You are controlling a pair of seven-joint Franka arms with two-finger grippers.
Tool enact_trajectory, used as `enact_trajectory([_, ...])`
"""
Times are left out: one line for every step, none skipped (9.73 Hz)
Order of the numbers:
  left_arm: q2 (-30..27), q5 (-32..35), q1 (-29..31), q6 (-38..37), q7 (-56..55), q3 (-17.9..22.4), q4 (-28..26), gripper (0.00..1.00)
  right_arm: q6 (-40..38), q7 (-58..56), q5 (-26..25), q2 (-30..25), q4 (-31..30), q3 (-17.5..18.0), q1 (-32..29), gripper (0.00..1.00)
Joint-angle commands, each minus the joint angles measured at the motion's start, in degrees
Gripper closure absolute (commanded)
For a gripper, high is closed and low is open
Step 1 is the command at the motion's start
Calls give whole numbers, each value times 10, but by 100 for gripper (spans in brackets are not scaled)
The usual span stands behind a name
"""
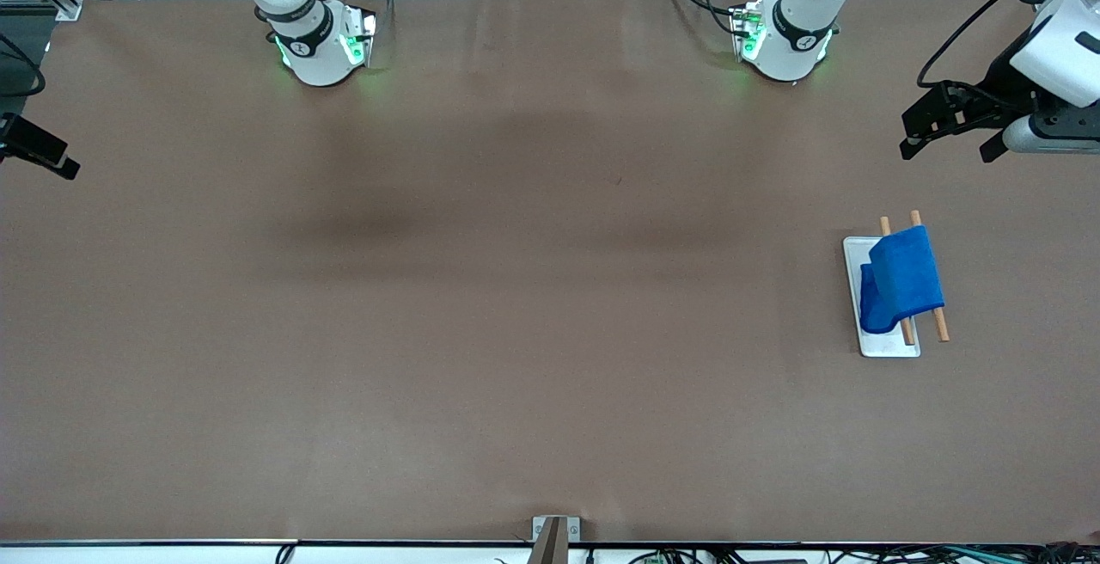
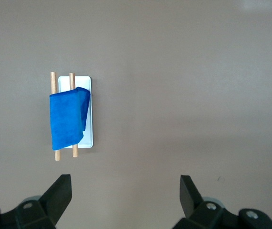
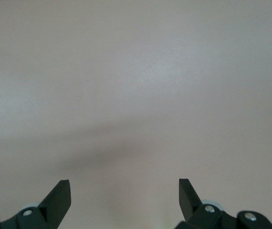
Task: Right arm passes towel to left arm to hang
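Jaws on both arms stand spread wide with nothing between them. We find the left gripper [image 2: 125,191] up in the air over bare tabletop [image 1: 481,306] at the left arm's end; in the front view it [image 1: 924,138] shows as a black assembly at the edge of the picture. The right gripper [image 3: 125,191] hangs over bare tabletop at the right arm's end, and the front view catches only a dark part of it [image 1: 39,151] at the picture's edge.

We see the towel [image 1: 901,276] draped over two wooden rods [image 1: 939,323] that lie side by side above a white tray [image 1: 889,347], well apart from both sets of jaws and nearer the left ones. The left wrist view shows the towel [image 2: 66,119], the rods [image 2: 56,153] and the tray [image 2: 89,138] ahead of its jaws, with open tabletop between. The right wrist view shows none of these, only plain surface and a soft shadow. The front view alone shows both arm bases and a small metal bracket [image 1: 554,530] at the tabletop's near edge. Nothing lies between the left jaws and the towel.
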Motion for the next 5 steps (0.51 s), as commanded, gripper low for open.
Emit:
enact_trajectory([3, 22, -5, -10, 7, 5, -8, 0, 0, -6, -8, -12, -11, 8, -9, 0])
enact_trajectory([3, 22, -6, -11, 8, 5, -11, 0, 0, -5, -8, -12, -11, 8, -9, 0])
enact_trajectory([2, 22, -2, -13, 9, 5, -10, 0, 0, -5, -8, -12, -11, 8, -10, 0])
enact_trajectory([3, 22, -1, -13, 10, 5, -10, 0, 0, -5, -8, -12, -11, 8, -10, 0])
enact_trajectory([3, 21, -1, -15, 10, 5, -11, 0, -1, -6, -8, -12, -11, 8, -10, 0])
